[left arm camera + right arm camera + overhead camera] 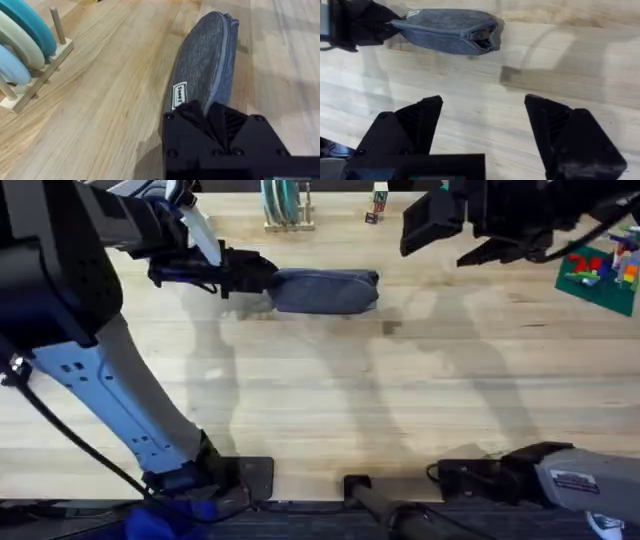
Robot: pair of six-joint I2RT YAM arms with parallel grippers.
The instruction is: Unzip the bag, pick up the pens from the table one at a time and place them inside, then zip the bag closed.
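The blue-grey bag lies on its side on the table, towards the back. My left gripper is shut on the bag's left end. In the left wrist view the pouch stretches away from that gripper, its zipper line running along the top. In the right wrist view the bag shows a small dark gap at its right end. My right gripper hangs open, above the table and right of the bag, holding nothing. The pens are out of view.
A wooden rack with blue and teal discs stands behind the bag, close to my left gripper. Small items sit at the back edge. A green plate with coloured bricks lies at the far right.
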